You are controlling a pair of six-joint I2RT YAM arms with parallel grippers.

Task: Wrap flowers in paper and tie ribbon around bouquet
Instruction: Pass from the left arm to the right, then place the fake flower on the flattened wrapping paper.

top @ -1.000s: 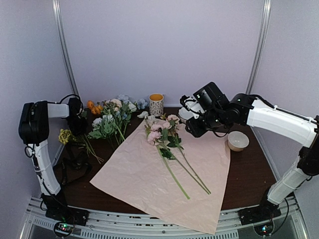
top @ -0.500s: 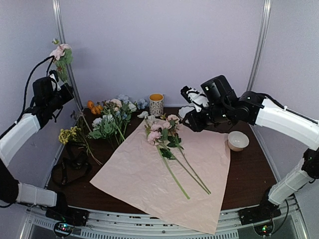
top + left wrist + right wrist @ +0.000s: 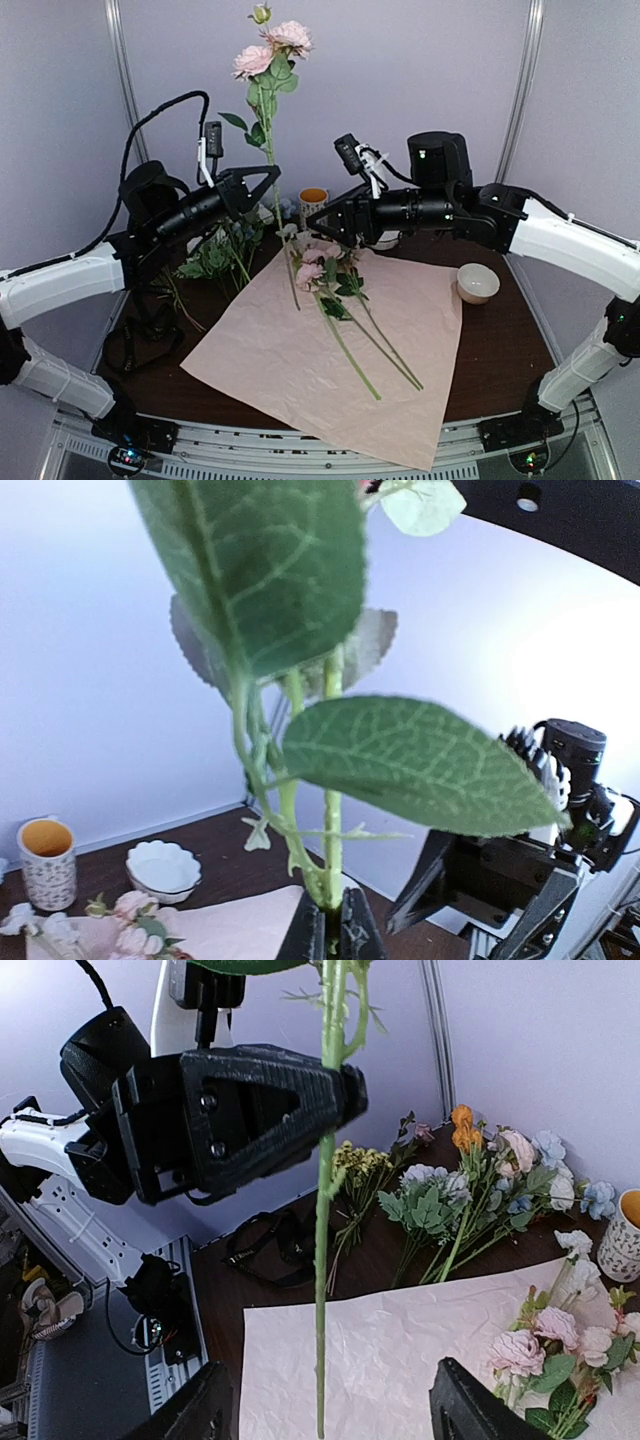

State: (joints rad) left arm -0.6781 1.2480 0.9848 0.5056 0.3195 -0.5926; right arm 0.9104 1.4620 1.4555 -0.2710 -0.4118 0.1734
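Pale lilac walls close in a dark brown surface [image 3: 500,350].

Overhead view: the paper [image 3: 330,350] lies slantwise over the middle, one corner past the near edge. I judge it was spread there to receive stems. Three flowers [image 3: 335,285] lie on its far part, blooms toward the far edge. More loose stems [image 3: 225,240] are heaped toward the far-left corner. A mug [image 3: 313,210] stands at the far edge and a bowl [image 3: 477,282] by the right edge. The black loop near the left edge is probably the ribbon [image 3: 140,335], not in use. The left end effector [image 3: 272,183] holds a pink-bloomed stem [image 3: 270,130] upright over the paper's far-left side. The right end effector [image 3: 322,222] faces it, just beside the stalk. My reading is that a handover or a guided lay-down is being prepared.

Left wrist view: the fingers are pressed together on the green stalk [image 3: 328,860], pinching it below the leaves.

Right wrist view: my right fingers [image 3: 195,1410] are spread wide. The stalk's lower end [image 3: 321,1360] hangs between them, apparently touching neither. That end effector holds nothing. Opposite, the left end effector [image 3: 345,1085] clamps the stalk higher up.
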